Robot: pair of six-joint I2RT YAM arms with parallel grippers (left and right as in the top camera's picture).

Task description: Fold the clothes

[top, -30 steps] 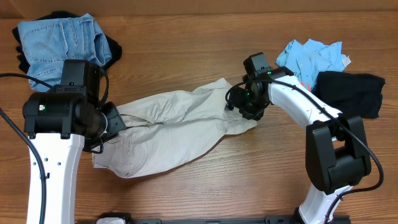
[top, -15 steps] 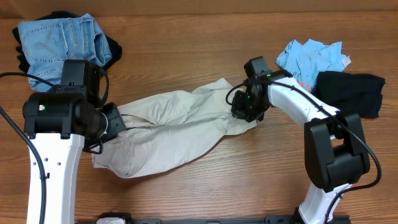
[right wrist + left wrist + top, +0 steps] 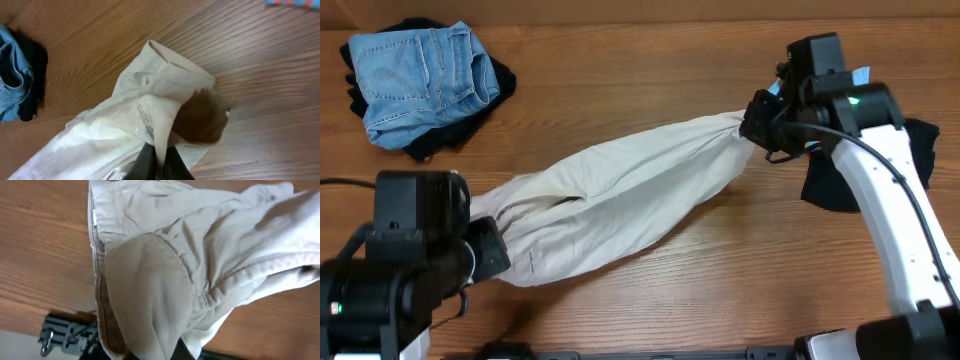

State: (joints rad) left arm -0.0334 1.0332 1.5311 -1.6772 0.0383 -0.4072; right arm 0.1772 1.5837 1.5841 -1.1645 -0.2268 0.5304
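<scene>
The cream-beige trousers (image 3: pixel 620 190) of the clothes are stretched in a long diagonal from front left to back right. At the front-left end my left gripper (image 3: pixel 492 240) is shut on their waistband end. In the left wrist view the waistband and a pocket (image 3: pixel 150 280) fill the frame, and only dark fingertips (image 3: pixel 186 352) show under the cloth. At the back right my right gripper (image 3: pixel 757 120) is shut on a leg hem. In the right wrist view the hem (image 3: pixel 170 90) rises from between the two black fingers (image 3: pixel 146 162).
A folded blue denim piece (image 3: pixel 420 70) lies on a black garment (image 3: pixel 430 150) at the back left, also seen as denim (image 3: pixel 12 85) in the right wrist view. Another black garment (image 3: pixel 823 185) lies under the right arm. A sliver of light-blue tee (image 3: pixel 860 75) shows behind it.
The right gripper has shut on the hem and carried it up and to the right. The left arm has pulled back toward the front. The trousers went from bunched to stretched taut.
</scene>
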